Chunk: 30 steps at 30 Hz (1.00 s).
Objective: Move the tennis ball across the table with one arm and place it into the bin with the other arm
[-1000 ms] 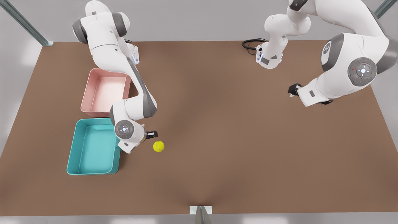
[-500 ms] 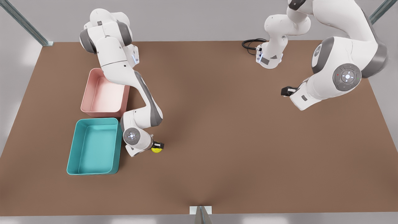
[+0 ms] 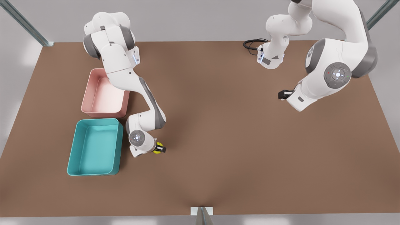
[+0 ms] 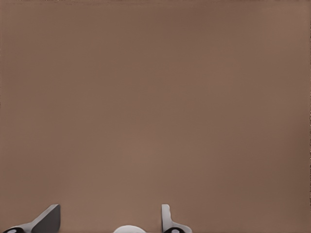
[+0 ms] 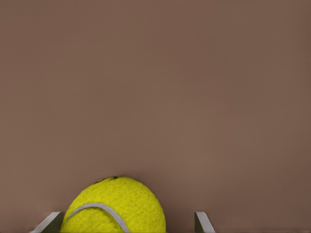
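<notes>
Front view, left to right. At lower left of the frame lies the teal bin, with nothing in it, and above it the pink tray. Just right of the bin, the right tool has come down over the tennis ball: a second ago the ball lay bare on the table beside the tool, half a second ago it was partly covered, and now only a yellow sliver shows between the dark fingers. The ball has not visibly shifted from its spot near the bin's right wall.

The right wrist view confirms the approach: the tennis ball sits between the two fingertips, with a clear gap on one side, so the tool is spread around the ball and not yet clenched on it.

At upper right of the front frame, the left tool has drifted leftward over bare table, well apart from ball and bin. Its wrist view shows only tabletop and its own parted fingertips, holding nothing.

Judged from this layout, the crossing of the table appears done, and the step in hand is the grasp by the arm nearest the bin. Closing squarely matters, since the off-centre ball could roll away.
</notes>
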Each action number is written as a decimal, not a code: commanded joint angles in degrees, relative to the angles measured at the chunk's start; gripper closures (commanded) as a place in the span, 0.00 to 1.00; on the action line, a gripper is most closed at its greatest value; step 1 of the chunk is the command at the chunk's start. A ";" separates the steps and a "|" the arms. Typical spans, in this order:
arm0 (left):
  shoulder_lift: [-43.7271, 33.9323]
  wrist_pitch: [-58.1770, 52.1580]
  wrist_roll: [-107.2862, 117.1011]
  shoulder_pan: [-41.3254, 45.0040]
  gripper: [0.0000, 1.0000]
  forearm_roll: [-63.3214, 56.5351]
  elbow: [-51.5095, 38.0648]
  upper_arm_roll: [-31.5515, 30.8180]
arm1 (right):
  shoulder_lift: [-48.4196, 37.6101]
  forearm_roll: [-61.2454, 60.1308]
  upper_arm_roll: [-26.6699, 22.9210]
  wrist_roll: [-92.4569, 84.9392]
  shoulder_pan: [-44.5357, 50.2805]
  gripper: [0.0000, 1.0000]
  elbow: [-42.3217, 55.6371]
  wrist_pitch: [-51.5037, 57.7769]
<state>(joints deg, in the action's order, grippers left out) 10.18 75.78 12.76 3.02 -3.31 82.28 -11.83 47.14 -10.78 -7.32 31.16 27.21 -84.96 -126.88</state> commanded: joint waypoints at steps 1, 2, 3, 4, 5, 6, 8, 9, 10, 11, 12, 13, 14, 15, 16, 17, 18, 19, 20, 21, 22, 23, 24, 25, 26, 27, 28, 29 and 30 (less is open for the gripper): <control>-0.25 1.83 5.00 -0.03 0.00 -0.03 -0.01 -0.04 | -0.03 -0.03 0.03 4.17 0.13 0.00 -0.64 -2.67; -0.25 1.83 5.00 -0.12 0.00 -0.03 0.07 0.05 | -0.03 -0.03 0.03 4.17 0.13 0.00 -0.64 -2.67; -0.25 1.66 5.00 -0.03 0.00 -0.03 0.07 -0.04 | 0.05 -0.03 0.03 4.17 0.13 0.00 -0.56 -2.67; -0.25 1.57 5.00 -0.12 0.00 -0.03 0.07 -0.04 | 0.05 -0.03 0.03 4.17 0.13 0.00 -0.47 -2.67; -0.34 1.48 5.00 -0.03 0.00 -0.03 0.07 -0.04 | 0.05 -0.03 0.03 4.17 0.13 0.00 -0.47 -2.67; -0.34 1.48 5.00 -0.03 0.00 -0.03 0.07 -0.04 | 0.05 -0.03 0.03 4.17 0.13 0.00 -0.47 -2.67; -0.34 1.57 5.00 -0.03 0.00 -0.03 0.07 -0.04 | 0.05 -0.12 0.03 4.17 0.21 0.00 -0.64 -2.67; -0.34 1.57 5.00 -0.03 0.00 -0.12 0.07 -0.04 | 0.05 -0.12 0.12 4.17 0.21 0.00 -0.82 -2.59; -0.25 1.57 5.00 -0.03 0.00 -0.12 0.07 -0.04 | 0.05 -0.12 0.12 4.17 0.21 0.00 -0.82 -2.59; -0.16 1.57 5.00 -0.03 0.00 -0.12 -0.19 -0.04 | 0.14 -0.12 0.29 4.17 0.21 0.00 -0.82 -2.59; 0.01 1.57 4.91 -0.03 0.00 -0.12 -0.63 0.05 | 0.58 -0.03 0.29 4.17 0.30 0.00 -0.82 -2.59; 0.01 1.57 4.91 -0.03 0.00 -0.12 -0.63 0.05 | 0.84 -0.03 0.29 4.17 0.30 0.00 -0.82 -2.59; 0.01 1.57 5.00 -0.03 0.00 -0.12 -0.63 0.05 | 0.85 -0.12 0.29 4.17 0.48 0.00 -0.82 -2.59; 0.01 1.57 5.00 -0.03 0.00 -0.12 -0.63 0.05 | 0.85 -0.12 0.29 4.17 0.57 0.00 -1.08 -2.59; 0.01 1.57 5.00 -0.03 0.00 -0.12 -0.54 0.05 | 0.76 -0.12 0.38 4.17 0.74 0.00 -1.17 -2.59; 0.01 1.66 5.00 -0.03 0.00 -0.21 -0.54 0.05 | 0.84 -0.12 0.38 4.26 0.83 0.00 -1.17 -2.59; 0.01 1.57 5.00 -0.03 0.00 -0.65 -0.54 0.05 | 0.76 -0.12 0.38 4.26 0.83 0.00 -1.17 -2.32; 0.01 1.66 5.00 0.05 0.00 -0.65 -0.54 0.05 | 0.76 -0.12 0.38 4.26 0.83 0.00 -1.17 -2.23; 0.01 1.57 5.00 0.05 0.00 -0.65 -0.54 0.05 | 0.67 -0.12 0.47 4.18 0.83 0.02 -1.17 -2.23; 0.01 1.48 5.09 0.05 0.00 -0.65 -0.54 -0.04 | 0.58 -0.12 0.47 4.17 0.83 0.21 -1.17 -2.23; 0.01 1.48 5.09 0.05 0.00 -0.65 -0.54 -0.04 | 0.58 -0.12 0.47 4.17 0.83 0.29 -1.17 -2.23; 0.01 1.48 5.09 0.05 0.00 -0.65 -0.54 -0.04 | 0.67 -0.56 0.47 3.56 0.74 0.31 -1.08 -2.23; 0.01 1.48 5.09 0.05 0.00 -0.65 -0.54 -0.04 | 0.76 -0.65 0.47 3.56 0.74 0.32 -1.08 -2.23; 0.01 1.48 5.17 0.05 0.00 -0.65 -0.54 -0.04 | 0.76 -0.65 0.47 3.56 0.74 0.33 -1.08 -2.23; 0.10 1.48 5.26 0.05 0.00 -0.65 -0.54 -0.04 | 0.67 -0.65 0.47 3.56 0.74 0.33 -1.08 -2.23; 0.19 1.48 6.31 0.23 0.00 -0.65 -0.54 -0.04 | 0.23 -0.74 0.64 3.47 0.65 0.33 -0.82 -1.97; 0.19 1.48 6.32 0.32 0.00 -0.65 -0.54 -0.04 | -0.56 -0.65 0.73 3.47 0.57 0.33 -0.73 -1.01; 0.19 1.48 6.32 0.32 0.00 -0.65 -0.54 -0.04 | -2.49 -0.74 0.82 1.01 0.39 0.33 -0.64 1.28; 0.19 1.48 6.32 0.32 0.00 -0.65 -0.54 -0.04 | -3.72 -0.74 0.73 -0.83 0.04 0.33 -0.29 3.21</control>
<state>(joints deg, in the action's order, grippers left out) 10.42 77.30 17.14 3.33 -3.91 81.76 -11.83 44.23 -11.83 -6.60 33.27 27.36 -85.40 -127.56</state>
